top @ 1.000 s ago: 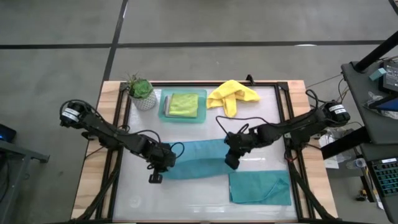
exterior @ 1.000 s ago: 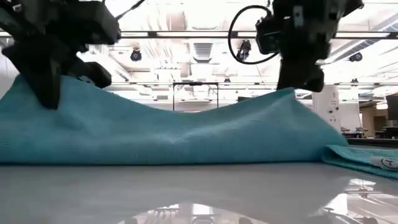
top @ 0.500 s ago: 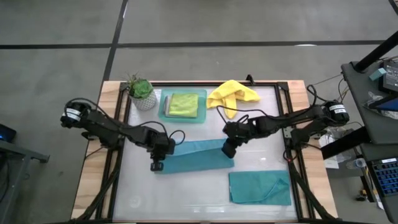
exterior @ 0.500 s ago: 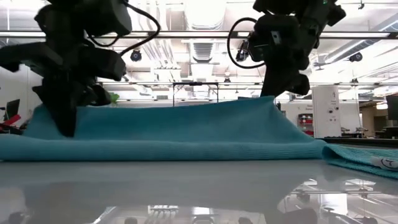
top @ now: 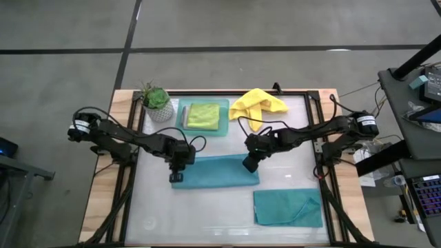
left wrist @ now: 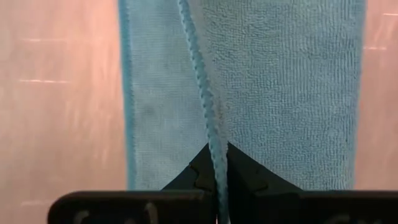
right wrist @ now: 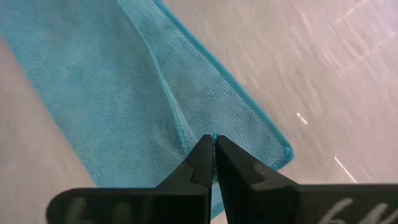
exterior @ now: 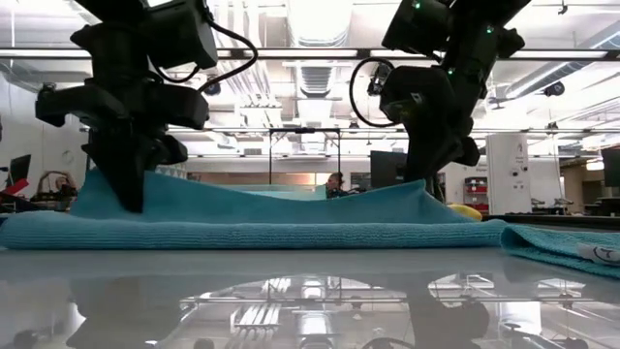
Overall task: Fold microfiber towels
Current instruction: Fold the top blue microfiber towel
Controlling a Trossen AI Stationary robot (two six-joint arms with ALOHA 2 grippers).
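Note:
A teal towel lies folded over in the middle of the table, its lower layer flat on the surface. My left gripper is shut on its left end and my right gripper on its right end. A second teal towel lies folded flat at the near right. A yellow towel lies crumpled at the far edge. A lime green towel lies in the mint tray. The grey towel's edge shows under the lime green towel. My left gripper pinches the towel's stitched edge between its two fingers at the towel's left end, coming from above and pointing down. The held layer stands a little above the lower layer, which lies on the table. My right gripper pinches the towel's upper layer at its edge between its two fingers at the right end, from above and pointing down. The cloth rises to the fingers and sags slack between the two grippers.
A small potted plant stands at the far left beside the tray. The black frame rail runs around the table top. Bare table surface shows at the near left.
Both grippers have moved toward the table's far edge and down, each still shut on the teal towel. The held edge has been carried over the other half, so the towel is folded over and narrower. The raised cloth has sunk low over the lower layer.

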